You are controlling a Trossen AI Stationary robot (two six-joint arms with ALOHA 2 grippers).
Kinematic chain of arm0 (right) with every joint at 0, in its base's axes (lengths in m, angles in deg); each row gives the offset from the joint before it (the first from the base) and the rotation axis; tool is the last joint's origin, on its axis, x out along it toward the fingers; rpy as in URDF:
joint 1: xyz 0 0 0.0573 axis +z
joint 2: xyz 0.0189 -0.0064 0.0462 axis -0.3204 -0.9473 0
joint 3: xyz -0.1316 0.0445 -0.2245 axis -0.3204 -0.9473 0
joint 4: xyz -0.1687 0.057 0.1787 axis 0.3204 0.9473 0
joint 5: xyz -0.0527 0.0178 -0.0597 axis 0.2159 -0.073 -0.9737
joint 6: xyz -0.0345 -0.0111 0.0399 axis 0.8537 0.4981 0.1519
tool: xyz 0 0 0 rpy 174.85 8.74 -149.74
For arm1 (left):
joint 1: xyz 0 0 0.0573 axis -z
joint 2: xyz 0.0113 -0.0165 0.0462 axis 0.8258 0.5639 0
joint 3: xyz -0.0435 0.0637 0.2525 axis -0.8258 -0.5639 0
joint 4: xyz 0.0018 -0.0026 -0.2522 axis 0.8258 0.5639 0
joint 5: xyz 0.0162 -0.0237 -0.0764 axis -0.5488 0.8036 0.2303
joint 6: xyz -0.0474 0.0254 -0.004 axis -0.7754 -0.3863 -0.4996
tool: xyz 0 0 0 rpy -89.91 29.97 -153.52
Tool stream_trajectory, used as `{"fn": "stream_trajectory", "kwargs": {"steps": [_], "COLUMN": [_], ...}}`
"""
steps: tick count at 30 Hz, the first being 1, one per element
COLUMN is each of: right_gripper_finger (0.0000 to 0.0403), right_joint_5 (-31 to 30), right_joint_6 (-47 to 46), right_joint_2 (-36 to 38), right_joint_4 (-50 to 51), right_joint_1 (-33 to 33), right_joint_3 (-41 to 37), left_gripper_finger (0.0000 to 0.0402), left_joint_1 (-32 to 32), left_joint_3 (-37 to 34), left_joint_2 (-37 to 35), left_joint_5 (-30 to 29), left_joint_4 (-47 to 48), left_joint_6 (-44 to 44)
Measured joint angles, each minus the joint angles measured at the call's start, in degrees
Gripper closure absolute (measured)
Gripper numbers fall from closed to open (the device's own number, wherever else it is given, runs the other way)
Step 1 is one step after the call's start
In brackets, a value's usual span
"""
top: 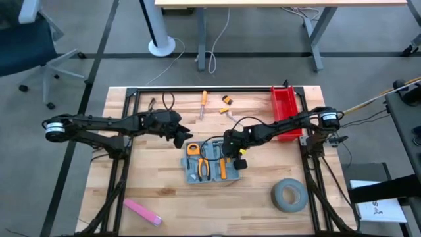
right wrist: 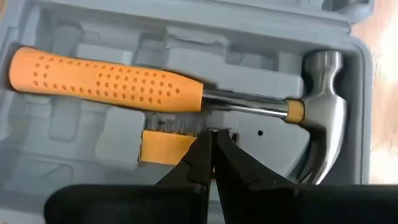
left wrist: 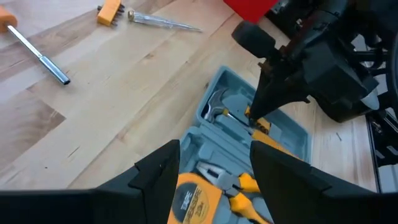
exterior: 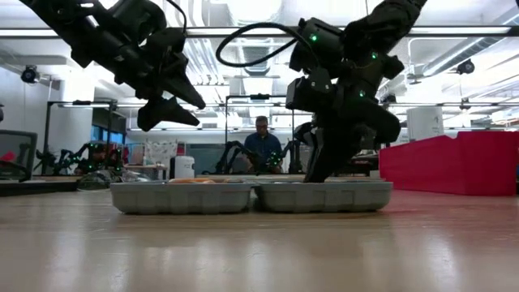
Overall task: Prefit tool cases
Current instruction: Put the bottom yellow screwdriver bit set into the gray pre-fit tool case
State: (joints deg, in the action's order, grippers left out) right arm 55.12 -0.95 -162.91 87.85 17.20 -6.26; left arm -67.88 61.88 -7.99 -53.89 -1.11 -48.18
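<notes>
The blue-grey tool case [top: 210, 162] lies open and flat near the middle of the wooden worktop [top: 164, 191], both halves facing up. In the high view it holds a yellow tape measure [top: 193, 149] at its 10 o'clock corner, pliers [top: 204, 168] with orange handles near its centre, and a hammer [right wrist: 186, 99] with an orange dotted grip and a bright steel head seated in its moulded recess on the right-hand side.

The right gripper [top: 231, 146] reaches in from 3 o'clock and stands at the case's right half, its jaws pressed together with no gap, tips down just beside the hammer's shaft and a small orange bit holder [right wrist: 165, 146]; they grip nothing. The low view shows that gripper [exterior: 320, 166] pointing down into the tray.

The left gripper [top: 179, 135] hovers above the worktop at about 10 o'clock from the case, clear of it, jaws half open and empty; its dark fingers [left wrist: 158, 174] frame the tape measure below.

Toward 12 o'clock lie a screwdriver [top: 203, 104] and a second small orange bit holder [top: 226, 100]. A red bin [top: 285, 108] sits at 2 o'clock, a grey tape roll [top: 289, 195] at 5 o'clock, and a pink strip [top: 143, 212] at 7 o'clock.
</notes>
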Motion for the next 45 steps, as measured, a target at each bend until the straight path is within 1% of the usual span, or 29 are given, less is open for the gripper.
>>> {"fn": "stream_trajectory", "kwargs": {"steps": [3, 6, 10, 13, 22, 27, 37, 45], "right_gripper_finger": [0.0403, 0.0403, 0.0403, 0.0403, 0.0403, 0.0403, 0.0403, 0.0403], "right_joint_5": [0.5, 0.2, -3.6, -4.4, -3.6, -3.3, 1.0, 1.1], "right_joint_6": [-0.5, -0.6, -0.3, -0.1, -1.5, -1.6, -3.3, -4.1], "right_joint_2": [0.5, 3.3, 7.7, 10.0, 9.5, 9.3, 9.3, 9.3], "right_joint_4": [0.0, 2.0, 6.4, 9.1, 12.5, 12.8, 12.6, 12.5], "right_joint_1": [-0.2, -0.3, -0.3, -0.3, -0.3, -0.2, 0.2, 1.7], "right_joint_3": [0.1, 0.8, 3.1, 4.7, 5.4, 5.4, 5.4, 5.9], "left_gripper_finger": [0.0198, 0.0198, 0.0198, 0.0198, 0.0198, 0.0198, 0.0198, 0.0198], "left_joint_1": [0.0, 0.0, 0.0, 0.0, 0.0, 0.0, 0.0, 0.0], "left_joint_3": [0.0, 0.0, 0.0, 0.0, 0.0, 0.0, 0.0, 0.0], "left_joint_2": [0.0, 0.0, 0.0, 0.0, 0.0, -0.1, -0.1, -0.1], "left_joint_5": [0.2, 0.2, 0.2, 0.2, 0.3, 0.3, 0.3, 0.3], "left_joint_4": [0.0, 0.0, 0.1, 0.0, -0.2, -0.4, -0.5, -0.5], "left_joint_6": [-0.5, -0.9, -0.9, -0.9, -1.3, -1.3, -1.3, -1.3]}}
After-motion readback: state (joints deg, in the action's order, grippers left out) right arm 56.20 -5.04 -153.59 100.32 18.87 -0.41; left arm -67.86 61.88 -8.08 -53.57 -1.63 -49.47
